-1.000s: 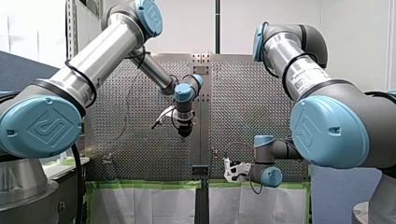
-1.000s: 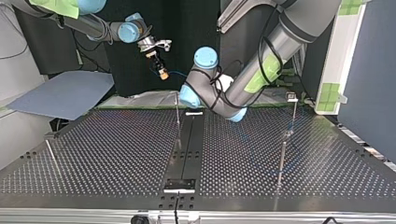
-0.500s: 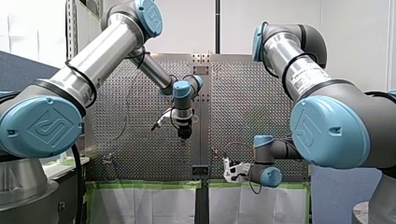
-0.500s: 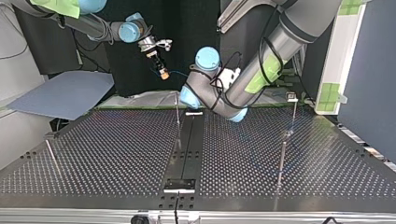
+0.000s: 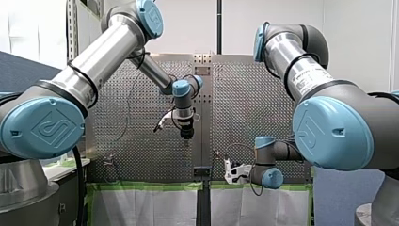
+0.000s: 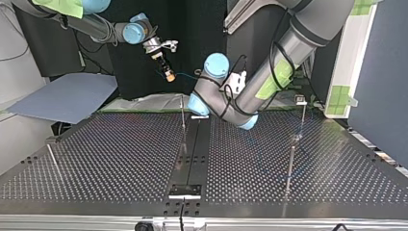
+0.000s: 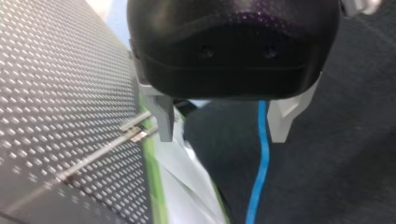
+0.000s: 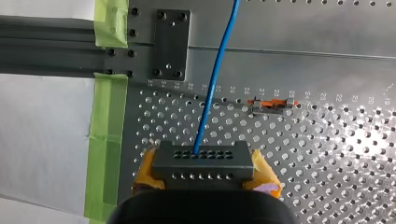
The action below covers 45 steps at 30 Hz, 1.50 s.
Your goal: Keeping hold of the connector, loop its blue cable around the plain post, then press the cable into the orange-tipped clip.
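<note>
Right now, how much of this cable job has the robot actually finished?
Done: the right claw grips the connector. In hand: its blue cable runs free off the connector and hangs by the open left claw, ungripped. Left: no loop shows yet, and the orange-tipped clip holds no cable, so both steps remain.

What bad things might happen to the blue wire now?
The blue cable runs loose between my left gripper's open fingers, so it may slide out. A tug could pull the connector from my right gripper's yellow pads. The orange-tipped clip is small, easy to miss.
</note>
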Tool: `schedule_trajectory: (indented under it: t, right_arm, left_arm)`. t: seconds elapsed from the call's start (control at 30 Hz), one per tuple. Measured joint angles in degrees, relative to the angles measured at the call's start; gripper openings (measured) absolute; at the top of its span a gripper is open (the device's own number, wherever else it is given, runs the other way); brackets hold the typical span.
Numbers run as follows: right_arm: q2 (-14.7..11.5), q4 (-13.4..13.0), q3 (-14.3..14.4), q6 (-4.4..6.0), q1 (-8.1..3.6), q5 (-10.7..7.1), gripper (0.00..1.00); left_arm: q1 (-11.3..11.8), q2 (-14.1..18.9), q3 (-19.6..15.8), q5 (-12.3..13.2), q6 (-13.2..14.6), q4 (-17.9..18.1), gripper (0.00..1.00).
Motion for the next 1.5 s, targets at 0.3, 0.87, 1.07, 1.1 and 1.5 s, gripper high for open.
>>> schedule_trajectory:
  t: [0.3, 0.87, 1.07, 1.1, 1.5]
  right_arm:
    - [0.00, 0.35, -0.02, -0.08, 0.26, 0.03, 0.00]
    - [-0.02, 0.17, -0.04, -0.20, 0.69, 0.00, 0.00]
    - [0.00, 0.08, -0.04, -0.20, 0.83, 0.00, 0.00]
    - [0.00, 0.07, -0.04, -0.21, 0.87, 0.00, 0.00]
    - [0.00, 0.09, -0.06, -0.14, 1.09, 0.00, 0.00]
  left_arm:
    - [0.14, -3.92, 2.26, -0.34, 1.26, 1.14, 1.00]
    - [0.78, -7.46, 5.40, -2.89, 2.99, 1.69, 1.00]
    - [0.83, -9.48, 5.51, -3.19, 3.29, 2.10, 1.00]
    - [0.91, -9.63, 5.51, -3.21, 3.29, 2.18, 1.00]
    - [1.13, -12.73, 5.54, -2.78, 3.80, 3.34, 1.00]
